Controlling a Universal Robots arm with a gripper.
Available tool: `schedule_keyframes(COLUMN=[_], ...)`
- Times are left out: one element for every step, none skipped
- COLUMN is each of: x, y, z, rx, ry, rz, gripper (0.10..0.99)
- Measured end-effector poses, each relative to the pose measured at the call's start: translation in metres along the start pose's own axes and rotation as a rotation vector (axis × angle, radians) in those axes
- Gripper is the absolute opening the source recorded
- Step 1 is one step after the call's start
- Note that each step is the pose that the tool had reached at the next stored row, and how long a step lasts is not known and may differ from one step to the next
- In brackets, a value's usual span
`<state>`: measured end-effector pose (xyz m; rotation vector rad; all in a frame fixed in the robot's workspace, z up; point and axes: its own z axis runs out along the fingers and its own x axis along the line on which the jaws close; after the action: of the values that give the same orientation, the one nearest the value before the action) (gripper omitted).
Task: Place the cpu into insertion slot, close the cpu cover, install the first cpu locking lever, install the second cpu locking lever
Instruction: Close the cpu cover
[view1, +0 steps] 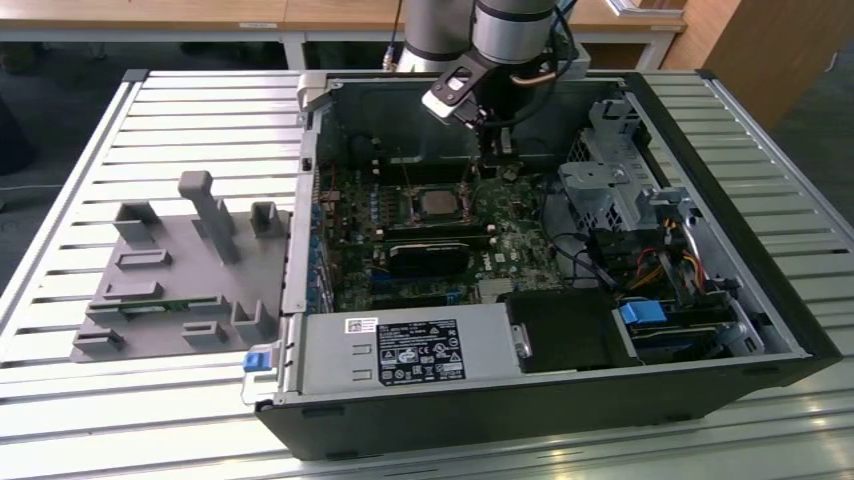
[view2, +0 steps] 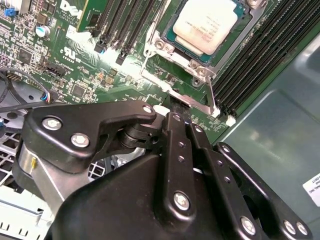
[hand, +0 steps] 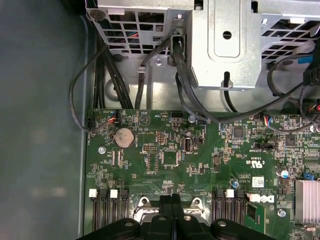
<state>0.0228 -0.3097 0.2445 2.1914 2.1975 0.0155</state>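
1. The tabletop (view1: 187, 110) carries an open case (view1: 534, 400), its board (view2: 90, 65) facing up.
2. The arm reaches steeply down into the case. The hand (view2: 181, 107) points at the board, its fingers (view2: 172, 135) drawn together, and I see nothing between them.
3. The cover (view2: 175, 55) stands open off the socket, and the hand's tip is just beside its nearest edge.
4. The cpu (view2: 205, 22) sits in the open socket. In the exterior view it lies slightly to the left of the hand.
5. A thin lever (view2: 212, 97) runs along the cover's side and ends beside the fingertips. I cannot tell whether it is latched.
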Motion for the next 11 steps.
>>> schedule_keyframes(x=[0.0,0.0,0.0,0.0,0.0,0.0,0.0,0.0,0.0,0.0,-0.0001], y=[-0.0002,-0.0004,-0.0007,-0.001,-0.0012,-0.0015,-0.0018,-0.002,-0.0024,-0.0027,-0.0031], z=[0.0,0.0,0.0,0.0,0.0,0.0,-0.0001,-0.0001,-0.0001,-0.0001,-0.0001], rx=[0.0,0.0,0.0,0.0,0.0,0.0,0.0,0.0,0.0,0.0,0.0], ry=[0.0,0.0,0.0,0.0,0.0,0.0,0.0,0.0,0.0,0.0,0.0], rz=[0.0,0.0,0.0,0.0,0.0,0.0,0.0,0.0,0.0,0.0,0.0], gripper=[0.106,0.106,0.106,0.106,0.106,0.106,0.106,0.106,0.106,0.106,0.106])
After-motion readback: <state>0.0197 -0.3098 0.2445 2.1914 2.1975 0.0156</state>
